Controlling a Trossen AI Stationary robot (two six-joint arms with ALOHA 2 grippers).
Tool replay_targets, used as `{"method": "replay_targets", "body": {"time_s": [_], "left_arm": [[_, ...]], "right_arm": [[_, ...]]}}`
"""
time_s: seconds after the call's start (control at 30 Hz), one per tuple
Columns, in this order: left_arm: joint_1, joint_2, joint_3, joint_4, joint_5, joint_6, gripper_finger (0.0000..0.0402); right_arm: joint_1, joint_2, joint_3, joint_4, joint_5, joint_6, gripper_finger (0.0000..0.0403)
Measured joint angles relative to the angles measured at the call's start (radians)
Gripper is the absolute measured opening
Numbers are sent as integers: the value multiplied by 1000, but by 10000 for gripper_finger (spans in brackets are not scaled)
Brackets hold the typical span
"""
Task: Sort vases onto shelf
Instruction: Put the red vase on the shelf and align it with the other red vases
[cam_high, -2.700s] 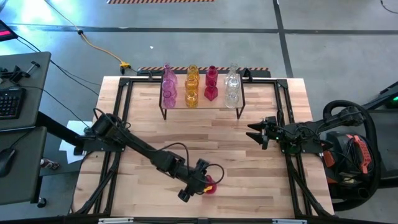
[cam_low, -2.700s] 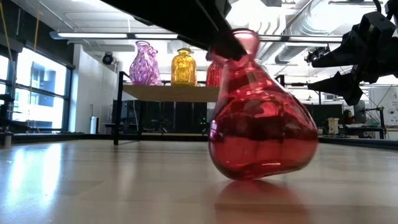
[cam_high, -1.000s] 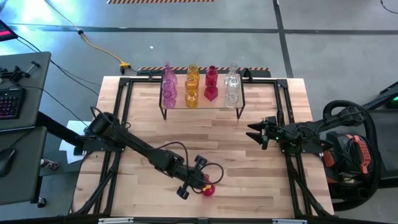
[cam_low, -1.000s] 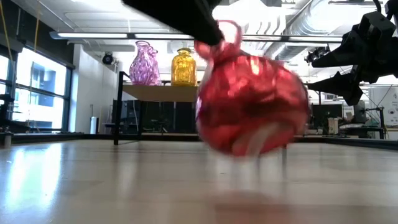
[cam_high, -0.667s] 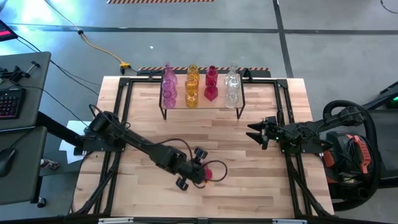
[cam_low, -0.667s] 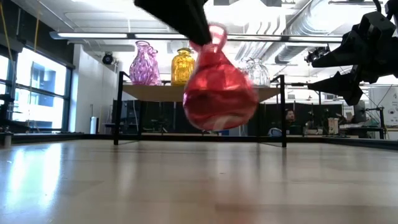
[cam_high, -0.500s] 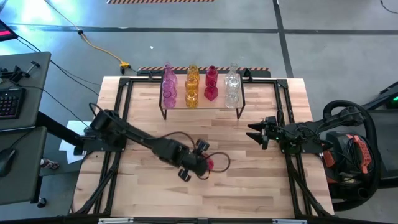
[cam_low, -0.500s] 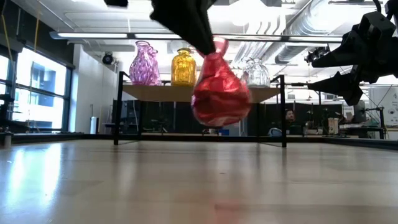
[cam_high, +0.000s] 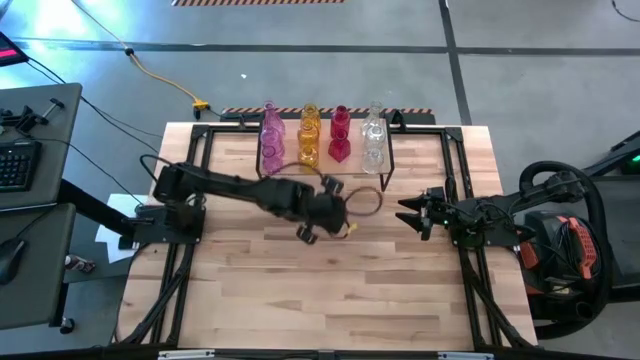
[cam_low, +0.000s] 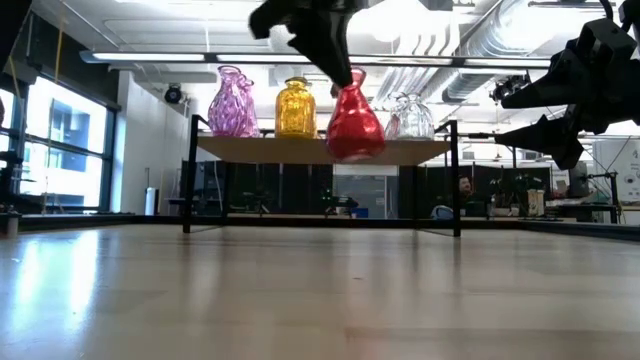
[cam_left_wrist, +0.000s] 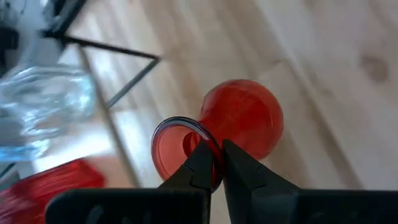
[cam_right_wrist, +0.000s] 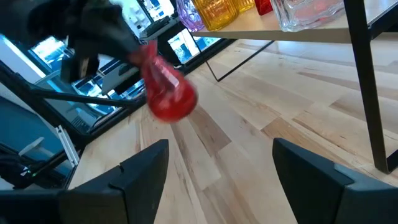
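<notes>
A red vase (cam_low: 354, 125) hangs in the air in front of the shelf (cam_low: 300, 150), with my left gripper (cam_left_wrist: 216, 163) shut on its mouth. In the high view that gripper (cam_high: 335, 214) is over the table's middle, just near of the shelf (cam_high: 322, 172). On the shelf top stand pink (cam_high: 272, 135), amber (cam_high: 309, 140), red (cam_high: 340, 135) and clear (cam_high: 374, 140) vases. My right gripper (cam_high: 412, 213) waits open at the right, level with the held vase, nothing between its fingers (cam_right_wrist: 143, 174). My left gripper pinches the vase's mouth rim (cam_left_wrist: 210, 144) with one finger inside the mouth and one outside against the neck. The fingers come from above, slanting down. The vase hangs below them, lifted clear of the table, neck up and slightly tilted (cam_low: 350, 85).
Black frame rails (cam_high: 460, 190) run along the table's left and right sides. The shelf's thin black legs (cam_right_wrist: 364, 81) stand close to the right gripper. Bare wooden tabletop (cam_high: 330, 290) lies toward the near edge.
My left gripper, still shut on the rim, has carried the red vase from close to the table's near edge up and toward the far edge, to just in front of the shelf. The vase has come off the table and now hangs at shelf height.
</notes>
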Motion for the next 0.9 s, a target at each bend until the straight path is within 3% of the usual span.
{"method": "replay_targets", "body": {"time_s": [0.43,0.9], "left_arm": [[132,0,92,-7,-37,67,9],[155,0,120,-11,-99,160,10]], "right_arm": [[0,0,0,0,0,0,270],[0,0,0,0,0,0,270]]}}
